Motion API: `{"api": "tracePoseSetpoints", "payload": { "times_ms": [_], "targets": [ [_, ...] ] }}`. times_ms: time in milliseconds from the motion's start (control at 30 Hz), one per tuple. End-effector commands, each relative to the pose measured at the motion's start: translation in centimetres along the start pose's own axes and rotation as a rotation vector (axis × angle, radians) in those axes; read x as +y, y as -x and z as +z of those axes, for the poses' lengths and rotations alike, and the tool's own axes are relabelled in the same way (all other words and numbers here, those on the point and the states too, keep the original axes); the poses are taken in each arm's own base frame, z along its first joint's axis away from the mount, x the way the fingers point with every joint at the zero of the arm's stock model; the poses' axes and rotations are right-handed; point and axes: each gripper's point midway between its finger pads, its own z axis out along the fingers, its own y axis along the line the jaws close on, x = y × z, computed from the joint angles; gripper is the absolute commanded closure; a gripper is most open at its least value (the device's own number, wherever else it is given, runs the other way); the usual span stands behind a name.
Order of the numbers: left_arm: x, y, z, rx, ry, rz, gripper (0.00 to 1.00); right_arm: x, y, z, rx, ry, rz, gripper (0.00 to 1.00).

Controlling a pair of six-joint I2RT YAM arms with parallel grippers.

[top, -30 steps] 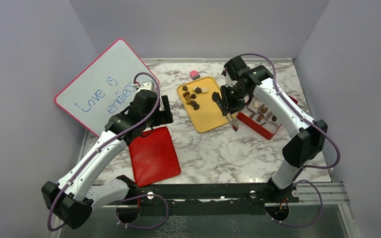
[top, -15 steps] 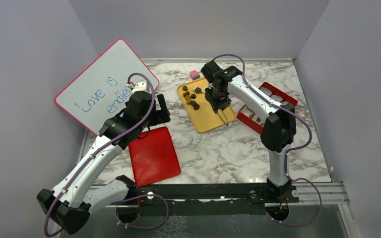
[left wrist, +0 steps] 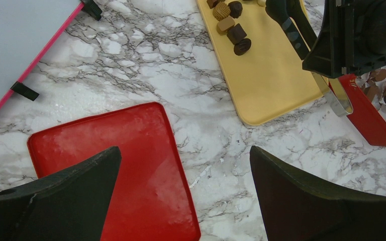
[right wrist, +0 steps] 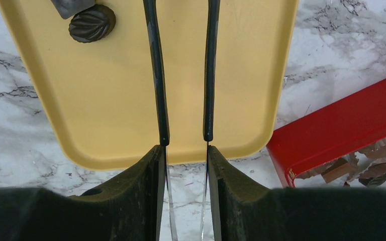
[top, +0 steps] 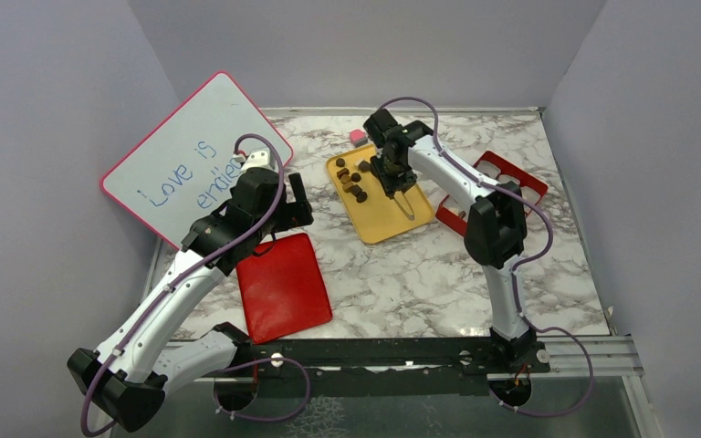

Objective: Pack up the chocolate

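Top external view, from the near edge outward: my left gripper (top: 297, 196) hovers with its jaws spread wide and empty above the flat red lid (top: 283, 287), which lies on the marble tabletop (top: 402, 283) on the left. From the left wrist, the same lid (left wrist: 115, 165) fills only the left part of the gap between the open jaws.

Past the lid sits the yellow tray (top: 388, 219). My right gripper (top: 392, 173) hangs over it, its jaws pressed on a pair of tongs (top: 404, 203). The right wrist view shows the tong arms (right wrist: 153, 75) running parallel and apart over bare tray, with nothing between them. One dark ridged chocolate (right wrist: 92, 22) lies just to their left.

The remaining loose chocolate (top: 351, 178), a small cluster of dark and lighter brown pieces, sits at the tray's far left end. To the right of the tray, the red box (top: 517, 173) is partly hidden by the right arm. Several pieces (left wrist: 382, 83) already lie in its compartments. Beyond the tray a small pink cube (top: 358, 137) rests on the tabletop, and a whiteboard (top: 183, 155) leans at the far left.

I judge that packing is partway done and the step in hand is reaching for another piece. The next move calls for swinging the tong tips over to straddle one chocolate, then squeezing gently and carrying it across to the box.
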Motion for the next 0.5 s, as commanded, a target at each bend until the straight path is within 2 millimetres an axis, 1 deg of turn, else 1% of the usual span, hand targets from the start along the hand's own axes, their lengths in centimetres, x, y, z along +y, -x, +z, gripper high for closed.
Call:
{"api": "tracePoseSetpoints", "payload": {
  "times_ms": [0, 33, 133, 300, 467],
  "targets": [
    [-0.5, 1.1, -0.7, -0.032, -0.017, -0.005, 0.01, 0.1, 1.1, 1.9, -0.016, 0.0, -0.027, 0.61],
    [-0.5, 1.1, -0.6, -0.031, -0.018, -0.007, 0.01, -0.1, 0.8, 2.3, 0.003, -0.012, -0.026, 0.61],
    [-0.7, 0.9, -0.4, -0.016, -0.024, -0.003, 0.01, -0.1, 0.3, 2.9, 0.024, -0.022, -0.03, 0.61],
    [-0.9, 0.8, -0.3, -0.011, -0.027, -0.001, 0.01, -0.3, 0.5, 4.1, 0.023, -0.032, -0.035, 0.61],
    [-1.0, 1.0, -0.2, -0.012, -0.027, 0.007, 0.01, 0.1, 1.0, 4.8, 0.023, -0.023, -0.034, 0.61]
  ]
}}
